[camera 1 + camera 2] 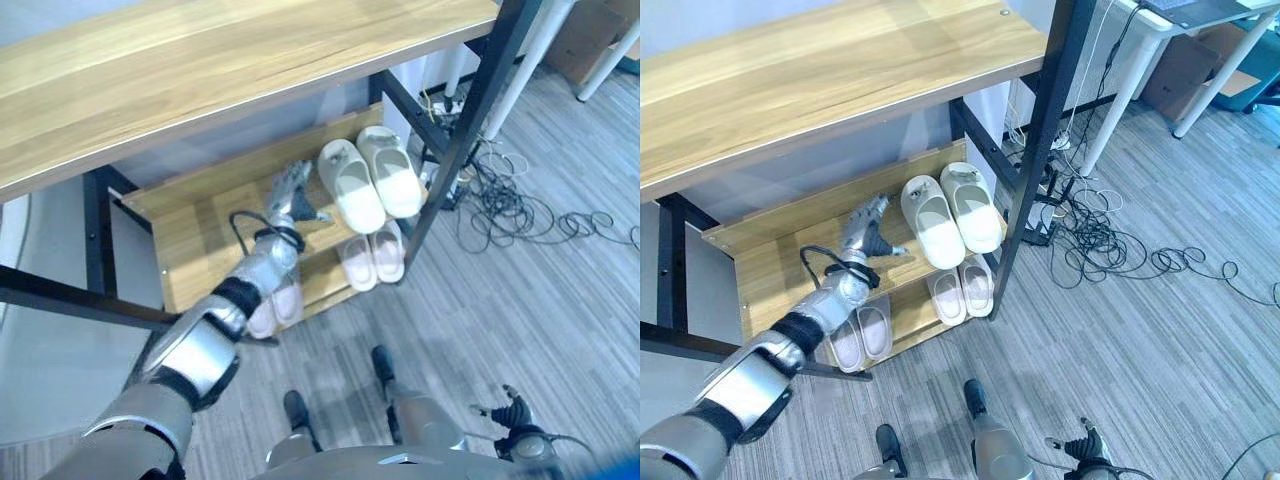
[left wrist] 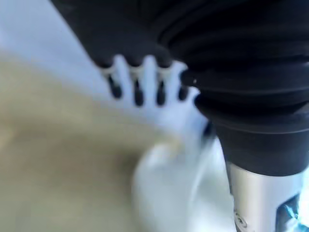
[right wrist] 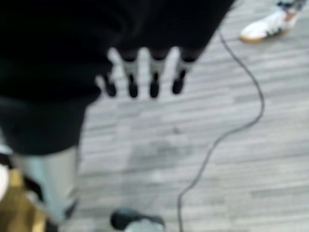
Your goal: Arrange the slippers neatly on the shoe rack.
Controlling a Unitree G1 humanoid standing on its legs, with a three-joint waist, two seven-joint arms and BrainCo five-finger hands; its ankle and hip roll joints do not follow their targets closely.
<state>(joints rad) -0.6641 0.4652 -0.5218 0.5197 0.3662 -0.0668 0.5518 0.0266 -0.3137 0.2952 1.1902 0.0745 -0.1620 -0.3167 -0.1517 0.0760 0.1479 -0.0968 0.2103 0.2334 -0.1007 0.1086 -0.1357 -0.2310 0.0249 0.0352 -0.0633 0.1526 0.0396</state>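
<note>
Wooden shoe rack (image 1: 770,265) with three slipper pairs (image 1: 950,220).

Left hand (image 1: 865,232) outstretched, fingers relaxed; right hand (image 1: 513,412) low, empty.

Middle shelf (image 1: 770,265): slipper pair (image 1: 952,218) at right end, left hand (image 1: 866,230) just left of it.
Bottom shelf (image 1: 908,318): one pair (image 1: 963,289) below those, another pair (image 1: 861,334) further left.
Top board (image 1: 820,75): above all.

The left arm covers much of the pale pink slippers (image 1: 862,335) on the bottom shelf (image 1: 910,318), near its front edge. In the left wrist view a white shape (image 2: 169,193) past the left hand (image 2: 145,82) is too blurred to identify. In the right wrist view a shoe (image 3: 270,26) on the floor is cut off by the picture's edge.
</note>
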